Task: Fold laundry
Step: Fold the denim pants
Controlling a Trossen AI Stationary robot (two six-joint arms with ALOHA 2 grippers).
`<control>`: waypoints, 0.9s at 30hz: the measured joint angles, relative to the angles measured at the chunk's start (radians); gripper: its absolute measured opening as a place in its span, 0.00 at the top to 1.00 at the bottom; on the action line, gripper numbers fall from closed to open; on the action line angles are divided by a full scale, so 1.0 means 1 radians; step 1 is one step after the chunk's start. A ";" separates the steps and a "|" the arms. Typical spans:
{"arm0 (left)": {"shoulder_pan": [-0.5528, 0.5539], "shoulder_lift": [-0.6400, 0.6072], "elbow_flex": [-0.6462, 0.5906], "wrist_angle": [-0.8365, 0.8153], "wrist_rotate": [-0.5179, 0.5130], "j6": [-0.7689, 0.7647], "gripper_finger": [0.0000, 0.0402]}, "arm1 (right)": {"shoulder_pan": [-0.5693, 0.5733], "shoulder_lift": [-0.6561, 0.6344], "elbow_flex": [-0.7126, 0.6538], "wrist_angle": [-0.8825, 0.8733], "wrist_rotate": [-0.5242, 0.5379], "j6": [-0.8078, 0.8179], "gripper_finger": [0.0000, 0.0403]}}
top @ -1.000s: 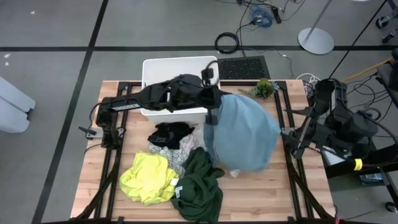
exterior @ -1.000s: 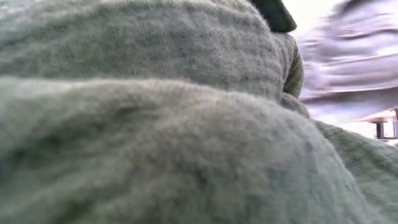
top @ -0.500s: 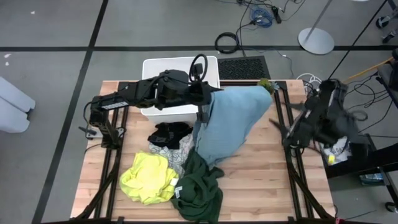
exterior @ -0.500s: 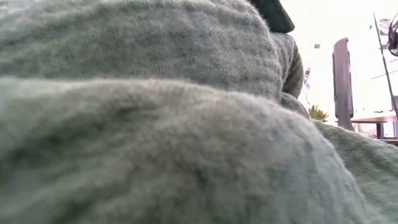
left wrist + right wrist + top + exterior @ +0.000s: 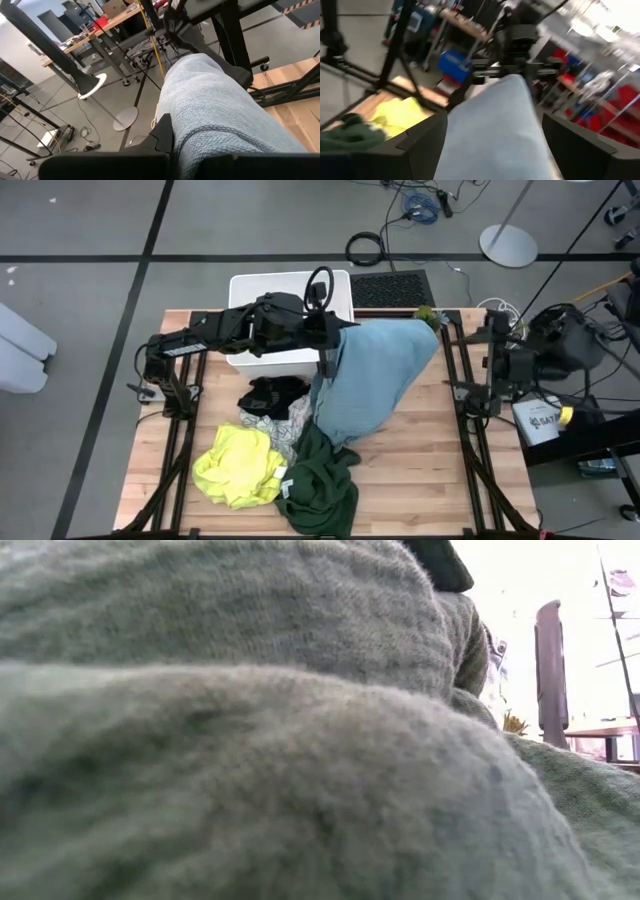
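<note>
My left gripper (image 5: 331, 340) is high over the table's far middle, shut on the light blue garment (image 5: 375, 380). The garment slopes down from it as a broad triangle. One corner (image 5: 430, 330) reaches the small plant, and the lower tip (image 5: 338, 438) rests against the dark green garment (image 5: 320, 480). My right gripper (image 5: 492, 365) is high over the table's right edge, open. In its wrist view its fingers (image 5: 420, 142) stand wide apart and the blue garment (image 5: 495, 115) shows beyond them. Black (image 5: 275, 392), patterned white (image 5: 268, 425) and yellow (image 5: 240, 465) garments lie near left. My left gripper pinches a bunched upper part of the light blue garment (image 5: 197, 142) between its two fingers, coming about level from the table's left. The gripper's own body hides the fingertips. The cloth runs away from the hold toward the table's right and near side, lower edge down on the table.
A white plastic bin (image 5: 290, 295) stands at the far edge under my left arm. A small green plant (image 5: 427, 318) sits at the far right. Bare wood (image 5: 420, 470) lies near right. The dark green knit (image 5: 250, 740) fills the low view.
The blue garment, billowed round over the table's right half a second ago, has settled into a flat sloping triangle. My left gripper shifted slightly toward the table's left, still shut on it. My right gripper, open throughout, has stayed over the table's right edge and turned.
</note>
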 joint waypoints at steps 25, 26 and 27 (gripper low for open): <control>-0.114 0.001 -0.002 -0.002 0.014 0.061 0.96 | -0.801 0.598 0.626 -0.618 -0.977 0.321 0.22; -0.113 0.002 -0.002 -0.005 0.013 0.063 0.96 | -0.804 0.613 0.627 -0.632 -0.978 0.317 0.22; -0.113 0.003 -0.002 -0.011 0.011 0.071 0.96 | -0.806 0.625 0.627 -0.641 -0.978 0.307 0.22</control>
